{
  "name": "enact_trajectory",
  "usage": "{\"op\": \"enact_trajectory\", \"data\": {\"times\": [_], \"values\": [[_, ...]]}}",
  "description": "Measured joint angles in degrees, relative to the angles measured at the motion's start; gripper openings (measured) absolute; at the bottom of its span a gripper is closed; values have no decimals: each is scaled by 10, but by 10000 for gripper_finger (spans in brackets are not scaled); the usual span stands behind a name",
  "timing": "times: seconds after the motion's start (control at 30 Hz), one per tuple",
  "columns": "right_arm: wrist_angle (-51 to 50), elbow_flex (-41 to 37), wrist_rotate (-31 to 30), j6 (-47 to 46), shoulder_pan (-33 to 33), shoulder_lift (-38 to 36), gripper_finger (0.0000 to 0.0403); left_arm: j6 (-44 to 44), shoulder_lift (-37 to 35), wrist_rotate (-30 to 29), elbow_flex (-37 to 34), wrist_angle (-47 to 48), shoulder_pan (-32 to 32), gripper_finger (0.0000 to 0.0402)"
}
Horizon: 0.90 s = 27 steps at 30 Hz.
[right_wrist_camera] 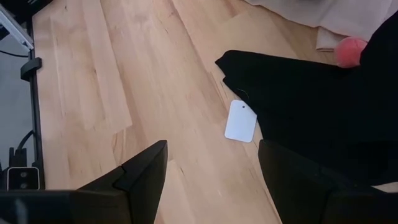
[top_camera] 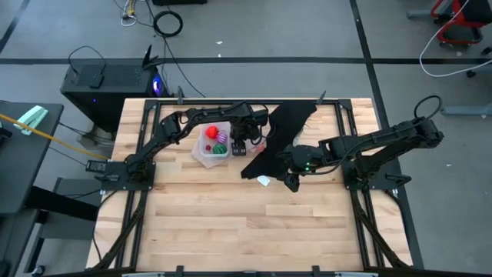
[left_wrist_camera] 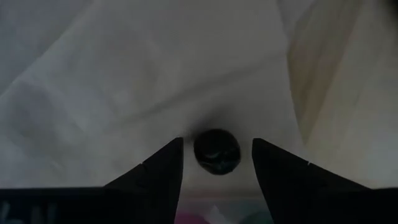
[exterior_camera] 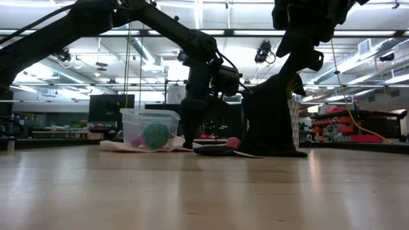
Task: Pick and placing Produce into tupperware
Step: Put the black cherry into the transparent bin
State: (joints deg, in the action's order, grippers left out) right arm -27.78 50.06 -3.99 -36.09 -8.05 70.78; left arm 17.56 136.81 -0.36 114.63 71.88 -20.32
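**Left wrist view: a small dark fruit sits between your left pincer's fingers**

Left wrist view puts your left pincer (left_wrist_camera: 216, 163) over a pale cloth (left_wrist_camera: 143, 81), its two dark fingers (left_wrist_camera: 163, 168) standing apart with a tiny dark round fruit piece (left_wrist_camera: 217, 151) between them. You cannot tell from this view whether the pads touch it; a gap shows on either side.

In the high view, that left pincer (top_camera: 240, 145) sits just beside the tupperware (top_camera: 201, 156), on its right. The container holds a red ball-like fruit (top_camera: 209, 133), a green striped fruit (top_camera: 221, 148) and a magenta-purple fruit (top_camera: 220, 137). In the low view the tupperware (exterior_camera: 149, 116) stands upright on the pale cloth, with the green fruit (exterior_camera: 155, 135) showing through its clear wall.

Your right pincer (right_wrist_camera: 212, 163) hangs above the desk (right_wrist_camera: 124, 81) with its fingers apart and nothing between them. Beyond it lie a small white tag (right_wrist_camera: 240, 121) and the black cloth (right_wrist_camera: 311, 112), the tag touching the cloth's edge. A pinkish-red fruit (right_wrist_camera: 350, 50) rests at the far edge of the black cloth, near the pale cloth. In the high view the right pincer (top_camera: 290, 180) is at the lower edge of the black cloth, well apart from the tupperware.
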Motion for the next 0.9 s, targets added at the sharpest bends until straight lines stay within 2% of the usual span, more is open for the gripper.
{"op": "enact_trajectory", "data": {"times": [0.23, 0.63, 0.9], "values": [[0, 0, 0, -1, 0, 0, 258, -4, 0, 0, 0, -2, 0, 177], [0, 0, 0, -4, 0, 0, 258, -4, 0, 0, 1, -3, 0, 107], [0, 0, 0, -4, 0, 0, 258, -3, -1, 0, 1, -3, 0, 112]]}}
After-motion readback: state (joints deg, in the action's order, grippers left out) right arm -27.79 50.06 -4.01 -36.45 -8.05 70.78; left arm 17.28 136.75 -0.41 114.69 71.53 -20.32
